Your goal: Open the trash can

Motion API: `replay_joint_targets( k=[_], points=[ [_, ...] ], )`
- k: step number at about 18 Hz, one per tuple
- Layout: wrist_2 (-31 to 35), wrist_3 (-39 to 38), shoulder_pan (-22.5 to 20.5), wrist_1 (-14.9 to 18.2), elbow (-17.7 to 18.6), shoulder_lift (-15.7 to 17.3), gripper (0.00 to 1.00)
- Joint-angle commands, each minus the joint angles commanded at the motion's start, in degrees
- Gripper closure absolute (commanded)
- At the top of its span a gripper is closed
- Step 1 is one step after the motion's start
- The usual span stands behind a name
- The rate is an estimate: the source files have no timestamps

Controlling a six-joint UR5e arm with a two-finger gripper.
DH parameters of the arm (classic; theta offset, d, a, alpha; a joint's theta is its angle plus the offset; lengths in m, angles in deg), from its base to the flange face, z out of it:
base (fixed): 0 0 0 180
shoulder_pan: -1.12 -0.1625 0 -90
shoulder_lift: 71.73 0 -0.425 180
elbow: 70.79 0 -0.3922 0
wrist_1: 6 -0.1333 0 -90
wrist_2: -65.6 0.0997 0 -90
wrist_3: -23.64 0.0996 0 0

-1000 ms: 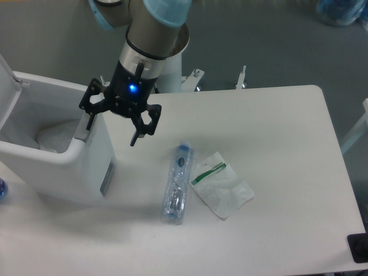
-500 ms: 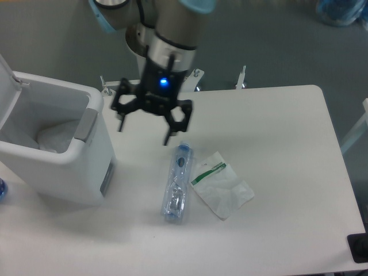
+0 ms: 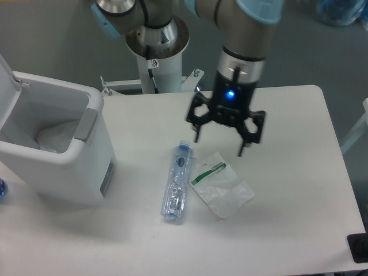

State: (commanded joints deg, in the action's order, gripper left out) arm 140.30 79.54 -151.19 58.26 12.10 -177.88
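Trash can [image 3: 54, 155] stands open at the desk's left edge, well apart from the hand [image 3: 221, 144] over mid-desk.

Fixed camera: the hand hangs with its fingers spread wide, holding nothing, above the bare white desk [image 3: 287, 172] just up from a crumpled wrapper [image 3: 221, 185] and right of a clear plastic bottle [image 3: 176, 183]. The can's lid is tipped up at far left, white stuff lying inside. Bare desk lies between can and bottle; right of the wrapper it is bare out to its rounded edge.
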Motion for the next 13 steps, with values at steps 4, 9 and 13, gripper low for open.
replay_joint_targets(
  k=[4, 9, 13],
  points=[
    [7.02, 4.56, -1.41, -0.18, -2.21, -5.02, 0.0],
    [11.35, 12.02, -4.13, 0.61, -1.59, -5.91, 0.0],
    [11.52, 16.79, -4.32, 0.61, -1.68, -6.87, 0.0]
  ],
)
